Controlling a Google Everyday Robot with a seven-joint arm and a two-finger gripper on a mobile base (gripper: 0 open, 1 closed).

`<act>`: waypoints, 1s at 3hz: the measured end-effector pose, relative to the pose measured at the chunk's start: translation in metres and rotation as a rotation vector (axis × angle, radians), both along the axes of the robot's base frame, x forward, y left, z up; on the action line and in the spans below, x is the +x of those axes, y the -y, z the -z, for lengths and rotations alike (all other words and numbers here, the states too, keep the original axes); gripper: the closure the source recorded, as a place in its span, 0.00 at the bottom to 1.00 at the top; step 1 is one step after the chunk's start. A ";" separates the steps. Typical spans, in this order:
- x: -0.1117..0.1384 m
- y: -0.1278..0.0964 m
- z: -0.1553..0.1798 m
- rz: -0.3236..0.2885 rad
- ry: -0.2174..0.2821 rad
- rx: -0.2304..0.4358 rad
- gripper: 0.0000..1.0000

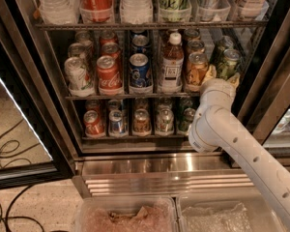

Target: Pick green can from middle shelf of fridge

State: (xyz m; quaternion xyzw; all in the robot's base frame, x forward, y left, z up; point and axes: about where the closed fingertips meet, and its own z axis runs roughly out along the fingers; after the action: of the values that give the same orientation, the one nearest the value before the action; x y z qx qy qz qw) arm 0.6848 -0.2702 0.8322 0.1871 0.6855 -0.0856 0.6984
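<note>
Two dark olive-green cans stand at the right end of the middle shelf (135, 96) of the fridge (150, 170): the front green can (228, 62) and its twin (221, 45) behind it. My gripper (223, 76) is at the base of the front can, open, with a yellowish fingertip (210, 73) on its left and another on its right. The white wrist hides the can's bottom. The can stands upright on the rack.
On the same shelf stand an amber-orange can (197, 67), a white-capped bottle (171, 62), a blue can (140, 71), a red cola can (109, 74) and a whitish can (76, 75). Smaller cans (141, 121) fill the rack below. The open glass door (19, 129) is on the left. Plastic bins (125, 216) sit below.
</note>
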 end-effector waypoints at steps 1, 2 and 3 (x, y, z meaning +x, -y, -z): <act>0.000 0.000 0.000 0.000 0.000 0.000 0.60; 0.000 0.000 0.000 0.000 0.000 0.000 0.83; 0.000 0.000 0.000 0.000 0.000 0.000 1.00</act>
State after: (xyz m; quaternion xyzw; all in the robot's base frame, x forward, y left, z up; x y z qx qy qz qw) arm 0.6848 -0.2703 0.8322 0.1871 0.6855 -0.0856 0.6984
